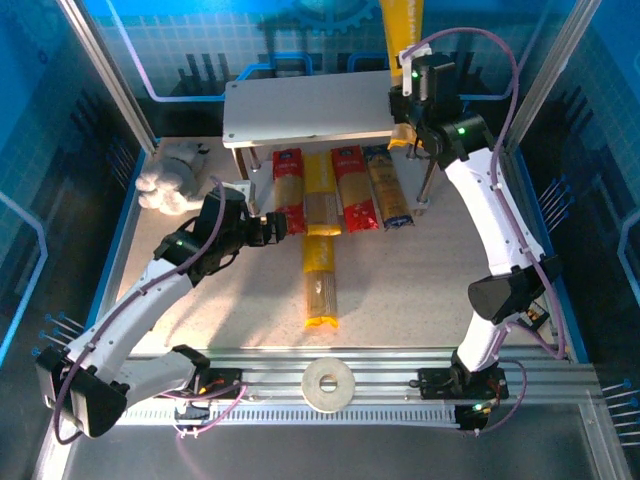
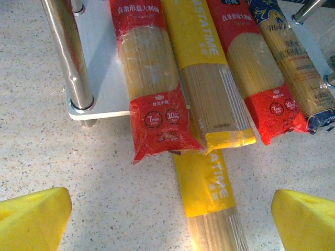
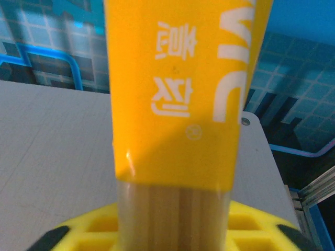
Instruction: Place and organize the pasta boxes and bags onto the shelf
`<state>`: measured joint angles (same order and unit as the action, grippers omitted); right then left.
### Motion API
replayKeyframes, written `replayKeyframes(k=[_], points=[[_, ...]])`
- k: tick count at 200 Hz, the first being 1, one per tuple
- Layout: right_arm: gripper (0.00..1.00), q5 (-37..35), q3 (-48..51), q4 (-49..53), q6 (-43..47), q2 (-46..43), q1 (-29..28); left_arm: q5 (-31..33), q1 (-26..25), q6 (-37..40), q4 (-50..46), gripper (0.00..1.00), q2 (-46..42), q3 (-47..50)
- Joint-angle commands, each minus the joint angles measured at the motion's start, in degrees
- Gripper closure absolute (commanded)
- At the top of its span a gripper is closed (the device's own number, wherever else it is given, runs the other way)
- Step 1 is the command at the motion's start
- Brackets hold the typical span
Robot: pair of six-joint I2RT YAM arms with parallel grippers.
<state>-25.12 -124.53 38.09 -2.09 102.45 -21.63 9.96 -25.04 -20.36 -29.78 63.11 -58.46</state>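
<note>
1. Your right gripper has the held yellow pack clamped between its jaws. The pack stands nearly upright over the right end of the shelf's top board. The grip sits low, on the clear stretch where the spaghetti shows, and the yellow printed end sticks up above the fingers.
2. Fair warning: the wrist view is so tight that I can't tell how firmly it's pinched, or whether the bottom end touches the board.
3. I reckon the step you're on is laying that pack on the top tier. Tip it down flat before you let go. A long thin pack released on end will likely topple, maybe off the right edge.
4. Aim it front-to-back like the four packs on the lower board. Hug the right side so there's room for more beside it.
5. Your left gripper is wide open and empty, well above the table. Its fingertips sit above and to the left of the loose yellow pack.
6. That pack lies on the tabletop with its far end tucked under the overhanging end of the shelved yellow pack. It's probably next, so slide it clear before lifting.
</note>
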Motion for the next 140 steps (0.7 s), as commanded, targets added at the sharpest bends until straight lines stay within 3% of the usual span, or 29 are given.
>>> replayKeyframes(k=[1,19,54,109,140], points=[[0.59,-1.49,-1.02,-7.41,-0.9,2.22,1.0,-1.49,0.43,1.44,-0.66,0.01,0.7,-0.26],[0.46,-1.76,-1.32,-7.29,-0.81,2.4,0.83,-1.51,0.44,1.46,-0.65,0.01,0.74,-0.17],[0.44,-1.7,-2.25,-6.14,-0.9,2.76,0.81,-1.52,0.52,1.49,-0.63,0.01,0.48,-0.06],[0.21,1.01,0.34,-7.65,-3.1,-0.5,1.22,-4.87,0.32,-0.41,-0.48,0.01,-0.13,1.94],[0.17,3.18,4.02,-10.75,-3.89,-7.54,0.81,-1.95,-7.22,-3.14,0.17,0.01,-0.72,6.88]])
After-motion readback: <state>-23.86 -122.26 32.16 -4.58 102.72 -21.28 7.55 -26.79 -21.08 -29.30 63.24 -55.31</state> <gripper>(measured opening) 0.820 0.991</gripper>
